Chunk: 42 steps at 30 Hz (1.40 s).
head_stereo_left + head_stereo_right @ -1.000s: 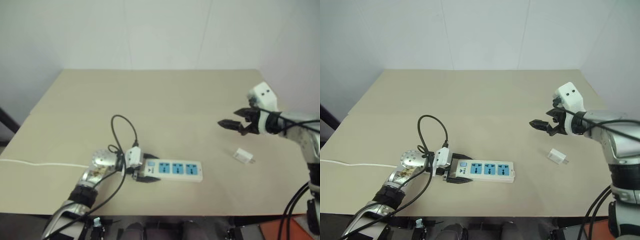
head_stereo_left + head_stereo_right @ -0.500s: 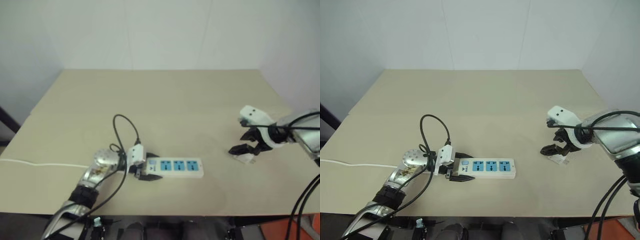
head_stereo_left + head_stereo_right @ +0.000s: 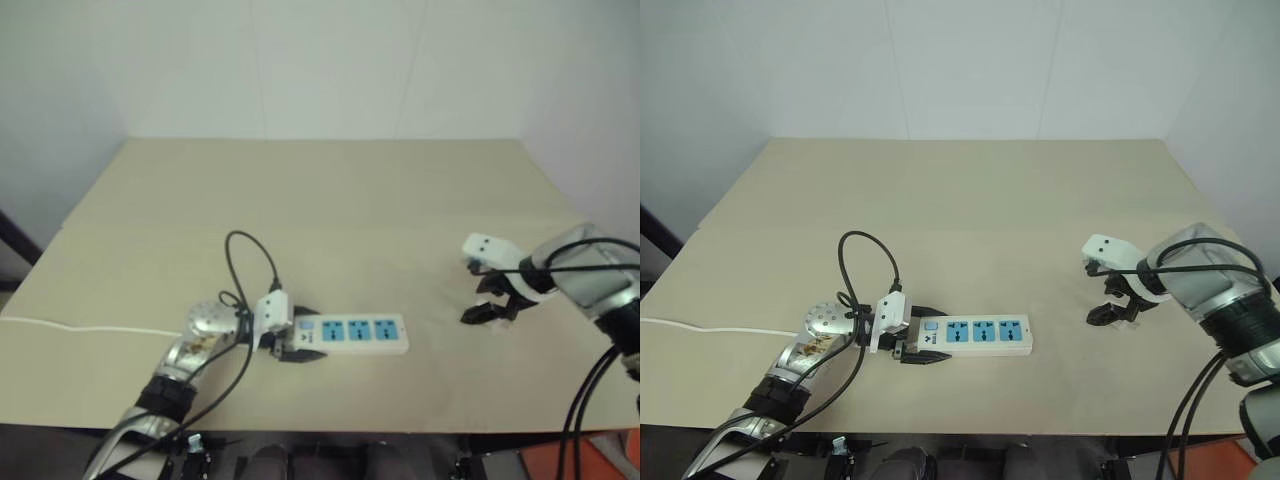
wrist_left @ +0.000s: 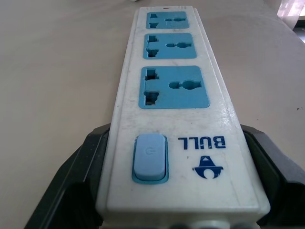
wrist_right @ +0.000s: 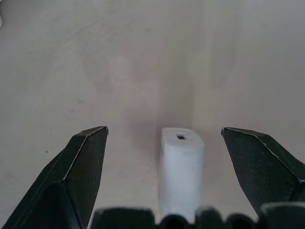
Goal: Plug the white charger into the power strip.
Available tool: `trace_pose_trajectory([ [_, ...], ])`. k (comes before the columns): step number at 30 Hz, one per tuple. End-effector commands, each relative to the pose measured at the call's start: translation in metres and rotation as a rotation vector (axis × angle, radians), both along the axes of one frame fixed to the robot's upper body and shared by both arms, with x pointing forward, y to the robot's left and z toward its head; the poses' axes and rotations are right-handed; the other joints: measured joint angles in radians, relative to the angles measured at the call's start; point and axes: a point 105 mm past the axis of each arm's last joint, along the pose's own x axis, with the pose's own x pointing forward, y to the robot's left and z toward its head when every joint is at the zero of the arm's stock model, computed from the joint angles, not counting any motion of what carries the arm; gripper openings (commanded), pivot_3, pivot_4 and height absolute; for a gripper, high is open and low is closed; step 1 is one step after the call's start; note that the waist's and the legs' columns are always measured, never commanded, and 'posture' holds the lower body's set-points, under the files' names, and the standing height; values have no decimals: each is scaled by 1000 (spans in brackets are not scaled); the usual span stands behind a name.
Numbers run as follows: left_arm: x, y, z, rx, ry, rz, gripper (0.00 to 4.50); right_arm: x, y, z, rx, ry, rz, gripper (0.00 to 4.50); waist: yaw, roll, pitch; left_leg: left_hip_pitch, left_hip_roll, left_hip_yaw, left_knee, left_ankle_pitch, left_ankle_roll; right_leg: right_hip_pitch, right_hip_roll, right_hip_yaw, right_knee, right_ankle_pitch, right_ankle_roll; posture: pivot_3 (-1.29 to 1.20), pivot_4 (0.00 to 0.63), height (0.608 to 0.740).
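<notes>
The power strip (image 3: 355, 333) lies flat near the table's front, a white bar with three blue sockets (image 4: 174, 87) and a blue switch (image 4: 150, 158). My left gripper (image 3: 297, 337) is shut on its switch end, one black finger (image 4: 71, 181) pressed against each long side. At the right, the white charger (image 5: 181, 167) lies on the table. My right gripper (image 3: 492, 310) points down over it, open. Its two fingertips (image 5: 90, 143) straddle the charger with a clear gap on each side.
The tan table (image 3: 330, 200) stretches wide between the strip and the charger. The strip's thin white cord (image 3: 80, 327) runs off to the left edge. A black cable loop (image 3: 250, 260) rises from my left wrist. The table's right edge lies close behind my right arm.
My right gripper has dropped from above the table and tipped downward, so it now straddles the charger. The left gripper and the strip have stayed put.
</notes>
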Motion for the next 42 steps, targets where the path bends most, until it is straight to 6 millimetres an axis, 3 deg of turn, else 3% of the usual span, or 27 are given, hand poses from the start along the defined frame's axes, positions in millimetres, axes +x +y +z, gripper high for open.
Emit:
trace_pose_trajectory([
  [1,-6,-4,-19,55,46,1,3323,4,-6,-3,-50,1,6,4500,1,0,0,0,0,0,0,0,0,0,0,0,0,0,0,0,150,740],
  [9,-7,-3,-19,53,46,5,3323,5,-11,-20,-80,52,8,4500,1,-1,-2,3,0,0,0,0,0,3,0,0,0,0,0,0,150,740],
  [20,-7,-1,-18,60,45,6,3323,0,-5,-24,-80,59,32,1184,0,-1,-2,13,0,-3,0,0,0,15,0,-4,-4,0,0,0,150,740],
  [27,-5,1,-18,68,44,5,3323,8,2,-13,-35,-23,29,1175,-1,-1,-2,12,0,-4,0,0,0,15,0,-4,-4,0,0,0,150,740],
  [29,-4,2,-18,71,43,4,3323,20,19,6,90,-114,25,1175,-7,-1,-2,12,0,-4,0,0,0,15,0,-4,-4,0,0,0,150,740],
  [33,-4,4,-17,77,42,1,3323,38,64,65,446,-406,95,1175,-17,-1,-2,13,0,-5,-1,0,0,15,0,-4,-3,0,0,0,150,740],
  [37,-4,7,-16,84,43,-4,3323,27,93,95,732,-533,128,1175,-13,-1,-2,12,0,-8,-2,0,0,15,0,-5,-4,0,0,0,150,740],
  [42,-2,10,-15,94,41,-7,3323,1,124,85,910,-574,241,1175,-12,-2,-2,12,1,-9,-4,-1,1,15,0,-6,-4,-1,1,0,150,740],
])
